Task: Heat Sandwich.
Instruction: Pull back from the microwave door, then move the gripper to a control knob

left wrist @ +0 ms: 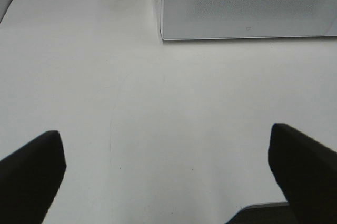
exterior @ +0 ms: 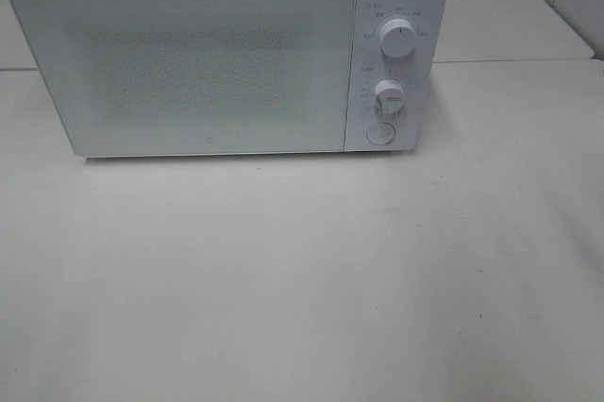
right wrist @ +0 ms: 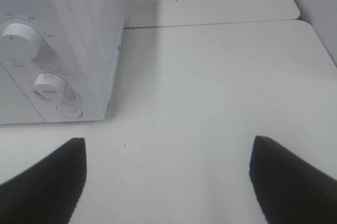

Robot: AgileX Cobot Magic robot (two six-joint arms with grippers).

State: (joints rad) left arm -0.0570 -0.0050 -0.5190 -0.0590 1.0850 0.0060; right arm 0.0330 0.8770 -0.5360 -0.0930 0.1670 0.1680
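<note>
From the high camera, the microwave (exterior: 189,53) was seen at the back of the table (exterior: 302,308), its door shut; the sandwich was shown nowhere (perhaps it was inside). In the left wrist view, the left hand (left wrist: 164,150) was held wide and empty over bare table. In the right wrist view, the right hand (right wrist: 167,153) was spread, empty, near the knobs (right wrist: 50,86), probably for setting the heat.

Microwave casing (exterior: 401,6): smooth white plastic
Microwave door (exterior: 189,62): glossy, finely dotted
Table (exterior: 302,279): matt white, smooth
</note>
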